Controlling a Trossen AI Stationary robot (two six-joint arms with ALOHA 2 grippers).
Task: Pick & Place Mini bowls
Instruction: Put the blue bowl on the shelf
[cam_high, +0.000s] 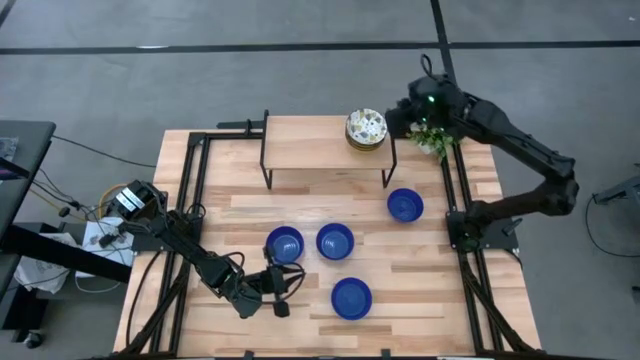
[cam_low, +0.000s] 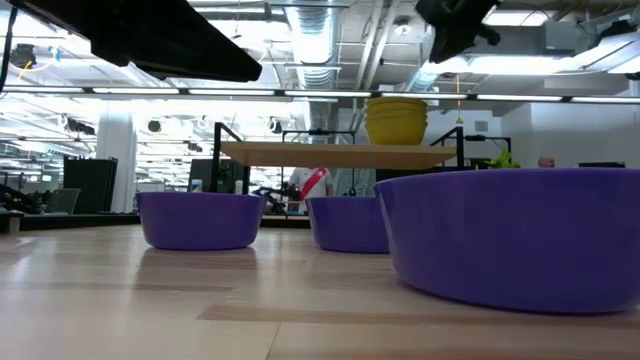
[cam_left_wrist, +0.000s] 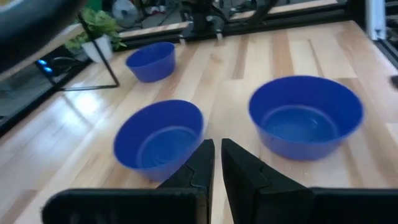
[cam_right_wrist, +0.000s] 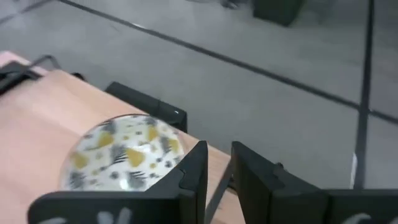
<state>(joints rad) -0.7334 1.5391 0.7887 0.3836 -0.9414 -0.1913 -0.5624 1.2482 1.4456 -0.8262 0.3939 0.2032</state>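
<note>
robotics lab, exposed ceiling ducts (cam_low: 310, 30), strip lights, grey floor (cam_high: 250, 80), wooden workbench (cam_high: 420, 270)
</note>
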